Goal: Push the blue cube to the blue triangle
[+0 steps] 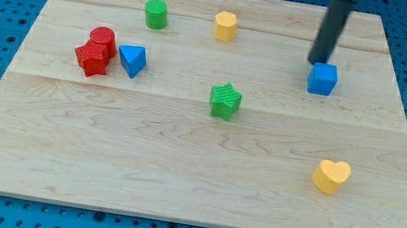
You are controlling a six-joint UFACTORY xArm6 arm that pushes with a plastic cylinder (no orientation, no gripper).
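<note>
Heart block: a yellow heart [331, 176] was seen nearest the view's bottom, on the right side of the wooden board [177, 175].
Star block: a green star [225, 100] was placed near the board's middle.
Red pair: a red star-shaped block [91, 58] and a red cylinder [103, 38] were found touching each other at the view's left.
Blue triangle: [132, 60] it was set just beside the red pair, on their right, well apart from the blue cube.
Blue cube: [323, 79] it was located on the right half of the board, above the heart and right of the star.
Tip: my tip [316, 62] was held just beside the blue cube's upper left edge; whether it touched could not be told. No jaws were carried by the rod, so nothing was held.
Far row: a green cylinder [155, 14] and a yellow hexagonal block [226, 26] were ranged near the view's top.
</note>
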